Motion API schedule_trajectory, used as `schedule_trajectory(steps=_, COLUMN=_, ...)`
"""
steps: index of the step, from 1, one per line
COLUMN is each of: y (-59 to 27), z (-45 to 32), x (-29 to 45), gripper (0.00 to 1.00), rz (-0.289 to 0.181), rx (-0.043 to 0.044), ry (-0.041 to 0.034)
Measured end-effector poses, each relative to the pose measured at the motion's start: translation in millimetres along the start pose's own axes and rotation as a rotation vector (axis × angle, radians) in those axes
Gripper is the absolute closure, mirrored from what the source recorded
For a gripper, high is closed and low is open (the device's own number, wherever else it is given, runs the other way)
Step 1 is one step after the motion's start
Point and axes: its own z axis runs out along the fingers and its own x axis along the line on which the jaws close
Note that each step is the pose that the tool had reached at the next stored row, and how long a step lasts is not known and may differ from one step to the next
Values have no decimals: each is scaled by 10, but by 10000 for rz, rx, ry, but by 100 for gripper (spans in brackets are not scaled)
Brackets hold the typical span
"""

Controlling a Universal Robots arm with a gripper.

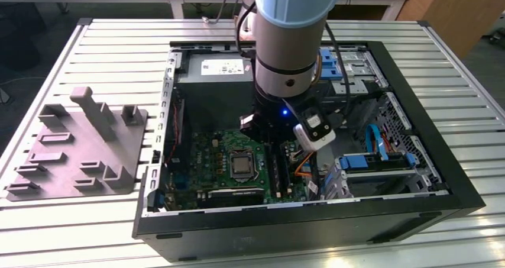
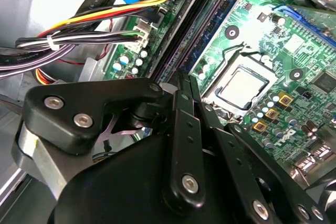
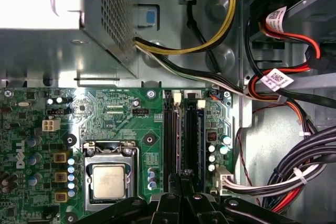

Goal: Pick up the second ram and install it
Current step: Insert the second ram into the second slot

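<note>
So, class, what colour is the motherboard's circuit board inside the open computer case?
Green, clearest in the first wrist view: motherboard's circuit board.

The arm [image 1: 288, 37] hangs upright, wrist pointing straight down. Its black end effector [image 2: 184, 85] shows in both wrist views with fingers [image 3: 181, 182] drawn close together, apparently shut, though what lies between them is hidden.

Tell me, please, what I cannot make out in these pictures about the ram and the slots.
1. Both wrist views: the gripper covers one end of the memory slots, so whether the second ram is seated is unclear.
2. Exterior view: the gripper hides part of the slots.
</note>
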Motion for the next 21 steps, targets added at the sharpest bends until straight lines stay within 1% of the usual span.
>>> schedule_trajectory(steps=9, y=-9, z=3, x=5, gripper=89, rz=2, rx=-2, ry=-1)
schedule_trajectory(steps=21, y=-10, z=34, x=6, gripper=89, rz=14, rx=1, ry=0)
